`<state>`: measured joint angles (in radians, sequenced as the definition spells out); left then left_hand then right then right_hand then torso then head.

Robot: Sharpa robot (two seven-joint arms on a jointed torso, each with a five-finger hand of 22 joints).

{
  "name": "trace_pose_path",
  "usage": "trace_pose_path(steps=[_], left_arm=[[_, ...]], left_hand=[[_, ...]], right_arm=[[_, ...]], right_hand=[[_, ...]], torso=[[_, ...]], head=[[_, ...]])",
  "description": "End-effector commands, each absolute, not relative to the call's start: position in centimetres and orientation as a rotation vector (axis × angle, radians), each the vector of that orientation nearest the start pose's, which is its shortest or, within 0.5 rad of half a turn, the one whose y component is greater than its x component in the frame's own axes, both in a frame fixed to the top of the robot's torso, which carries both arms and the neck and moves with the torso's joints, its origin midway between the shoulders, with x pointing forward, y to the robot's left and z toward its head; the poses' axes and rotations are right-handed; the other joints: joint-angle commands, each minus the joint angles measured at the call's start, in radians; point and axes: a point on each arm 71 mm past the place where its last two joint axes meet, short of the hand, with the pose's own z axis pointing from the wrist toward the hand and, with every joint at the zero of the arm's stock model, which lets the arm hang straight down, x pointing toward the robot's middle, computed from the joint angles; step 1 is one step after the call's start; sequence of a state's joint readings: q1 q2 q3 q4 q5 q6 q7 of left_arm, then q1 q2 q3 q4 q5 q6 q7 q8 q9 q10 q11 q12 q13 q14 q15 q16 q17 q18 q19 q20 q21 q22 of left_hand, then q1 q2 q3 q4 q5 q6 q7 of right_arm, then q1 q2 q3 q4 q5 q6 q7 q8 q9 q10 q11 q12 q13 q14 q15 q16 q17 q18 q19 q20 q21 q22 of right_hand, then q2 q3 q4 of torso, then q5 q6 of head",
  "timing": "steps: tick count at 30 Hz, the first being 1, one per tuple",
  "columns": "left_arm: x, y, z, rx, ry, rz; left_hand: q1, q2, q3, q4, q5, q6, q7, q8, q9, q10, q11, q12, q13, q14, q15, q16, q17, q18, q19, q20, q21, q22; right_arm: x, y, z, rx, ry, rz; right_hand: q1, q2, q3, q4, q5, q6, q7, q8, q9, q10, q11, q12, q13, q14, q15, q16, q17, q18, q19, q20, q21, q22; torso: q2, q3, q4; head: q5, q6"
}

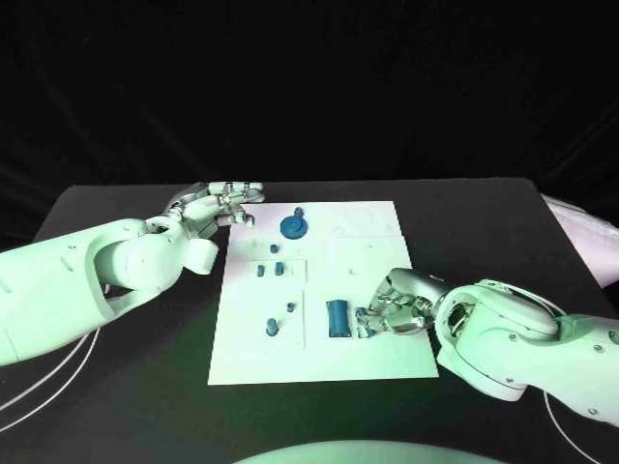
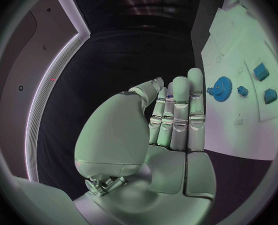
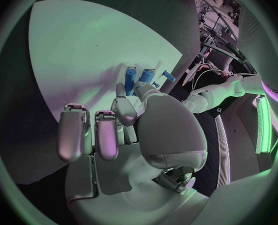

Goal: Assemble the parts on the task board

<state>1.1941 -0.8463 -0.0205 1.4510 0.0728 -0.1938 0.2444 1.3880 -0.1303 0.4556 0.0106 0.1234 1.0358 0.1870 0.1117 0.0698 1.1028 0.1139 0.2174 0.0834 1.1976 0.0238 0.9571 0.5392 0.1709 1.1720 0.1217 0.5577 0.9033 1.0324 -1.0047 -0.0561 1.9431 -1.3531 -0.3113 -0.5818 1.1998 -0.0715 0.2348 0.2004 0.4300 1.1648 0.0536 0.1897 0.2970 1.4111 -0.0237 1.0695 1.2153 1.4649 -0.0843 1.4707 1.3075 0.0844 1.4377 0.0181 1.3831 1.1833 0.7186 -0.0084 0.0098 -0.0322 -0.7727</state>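
Reaching in from both sides, two hands flank the task board (image 1: 324, 367) mid-table.
Head view: left hand (image 1: 223, 205) sits at the board's 11 o'clock corner; right hand (image 1: 397, 307) at 4 o'clock touches a blue cylinder (image 1: 338, 317). Left wrist view: fingers (image 2: 179, 110) straight, together, holding nothing, beside a blue gear (image 2: 223, 88). Right wrist view: whether the fingers (image 3: 123, 112) grip the cylinder, I cannot tell.

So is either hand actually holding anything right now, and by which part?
The left hand holds nothing; its fingers lie straight beside the task board. The right hand touches the blue cylinder at its near side, but a firm hold cannot be told.
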Motion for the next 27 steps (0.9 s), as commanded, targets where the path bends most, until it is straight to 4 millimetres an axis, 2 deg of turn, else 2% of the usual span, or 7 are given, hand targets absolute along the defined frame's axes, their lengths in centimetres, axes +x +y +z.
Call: trace_pose_path(steps=[1,13,21,25,27], left_arm=[[50.09,22.50,-18.87,-1.272,1.538,-1.561],[50.09,22.44,-18.90,-1.273,1.543,-1.563],[50.08,22.44,-18.90,-1.273,1.546,-1.563],[50.08,22.46,-18.90,-1.273,1.546,-1.562],[50.08,22.46,-18.90,-1.273,1.546,-1.562]], left_hand=[[0.001,0.010,-0.008,-0.002,-0.004,-0.010,-0.001,0.003,-0.001,-0.009,-0.002,0.005,0.002,-0.009,0.000,-0.003,-0.002,0.012,-0.003,0.001,-0.007,-0.002],[0.004,0.011,-0.008,-0.004,-0.003,-0.011,-0.001,0.004,-0.001,-0.011,-0.003,0.006,0.001,-0.010,0.000,-0.003,-0.003,0.012,-0.003,0.001,-0.008,-0.002],[0.009,0.014,-0.006,-0.008,-0.002,-0.011,-0.001,0.004,-0.001,-0.012,-0.003,0.009,0.001,-0.010,0.000,-0.002,-0.005,0.012,-0.002,0.000,-0.009,-0.003],[0.009,0.014,-0.006,-0.008,-0.002,-0.011,-0.001,0.004,-0.001,-0.012,-0.003,0.009,0.001,-0.010,0.000,-0.002,-0.005,0.012,-0.002,0.000,-0.009,-0.003],[0.009,0.014,-0.006,-0.008,-0.002,-0.011,-0.001,0.004,-0.001,-0.012,-0.003,0.009,0.001,-0.010,0.000,-0.002,-0.005,0.012,-0.002,0.000,-0.009,-0.003]], right_arm=[[36.83,-18.32,-23.68,0.165,2.061,0.515],[36.98,-17.96,-23.78,0.125,2.057,0.498],[37.06,-17.81,-23.79,0.107,2.050,0.492],[37.06,-17.73,-23.75,0.100,2.045,0.492],[37.05,-17.71,-23.72,0.098,2.042,0.492]], right_hand=[[-0.016,0.003,-0.002,0.009,0.005,0.005,-0.003,0.003,-0.001,0.008,-0.002,0.009,0.005,0.077,-0.007,0.005,0.104,-0.012,0.008,-0.001,0.004,0.002],[-0.036,0.007,-0.010,0.022,0.003,0.011,-0.006,0.008,0.005,0.016,-0.004,0.025,0.018,0.077,-0.009,0.008,0.108,-0.013,0.010,-0.002,0.007,0.007],[-0.070,-0.005,-0.037,0.042,0.001,0.010,-0.005,0.009,0.010,0.015,-0.003,0.020,0.019,0.077,-0.008,0.006,0.106,-0.013,0.010,-0.003,0.006,0.006],[-0.104,-0.019,-0.077,0.063,-0.027,0.011,-0.004,0.011,0.014,0.016,-0.002,0.019,0.021,0.077,-0.007,0.006,0.105,-0.013,0.009,-0.002,0.005,0.005],[-0.116,-0.022,-0.101,0.072,-0.059,0.010,-0.005,0.012,0.017,0.015,-0.003,0.018,0.022,0.076,-0.008,0.005,0.104,-0.012,0.009,-0.002,0.004,0.005]], torso=[[0.000,0.0004,-0.0001],[0.000,0.0000,-0.0013],[0.000,-0.0002,0.0007],[-0.001,-0.0001,0.0007],[-0.001,-0.0001,0.0009]], head=[[0.001,-0.002],[0.001,-0.004],[-0.001,-0.004],[-0.001,-0.004],[-0.001,-0.004]])
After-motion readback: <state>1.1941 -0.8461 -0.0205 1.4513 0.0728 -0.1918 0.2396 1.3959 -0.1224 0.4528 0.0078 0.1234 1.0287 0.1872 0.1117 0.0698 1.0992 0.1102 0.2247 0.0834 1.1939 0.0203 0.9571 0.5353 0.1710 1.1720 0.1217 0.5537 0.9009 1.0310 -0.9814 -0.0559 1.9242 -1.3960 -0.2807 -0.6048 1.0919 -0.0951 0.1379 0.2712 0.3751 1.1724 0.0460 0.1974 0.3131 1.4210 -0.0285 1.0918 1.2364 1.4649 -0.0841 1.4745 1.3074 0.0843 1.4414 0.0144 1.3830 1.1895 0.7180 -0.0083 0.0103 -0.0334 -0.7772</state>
